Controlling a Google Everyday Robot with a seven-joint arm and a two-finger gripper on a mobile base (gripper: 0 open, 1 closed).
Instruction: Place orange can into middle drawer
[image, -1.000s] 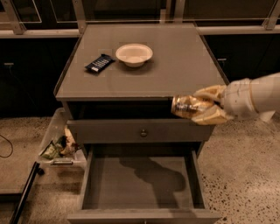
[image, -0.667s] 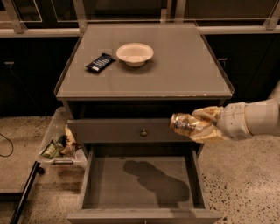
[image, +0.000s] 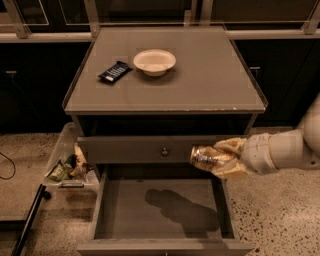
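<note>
Gripper (image: 217, 159) above middle drawer's (image: 125, 215) back right corner. Fingers (image: 231, 146) pale tan, rounded, soft-looking shells. Wrist block (image: 256, 153) off-white, rounded, thin dark seam lines. Forearm (image: 292, 148) thick off-white cylinder, smooth casing.

One can (image: 206, 158) in one gripper (image: 217, 160) above one drawer (image: 125, 215), one bowl (image: 154, 61).

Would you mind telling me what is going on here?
The robot's gripper holds the orange can on its side, in front of the closed drawer front and above the open middle drawer. The can is not yet in the drawer. A white bowl and a dark packet lie on the cabinet top.
</note>
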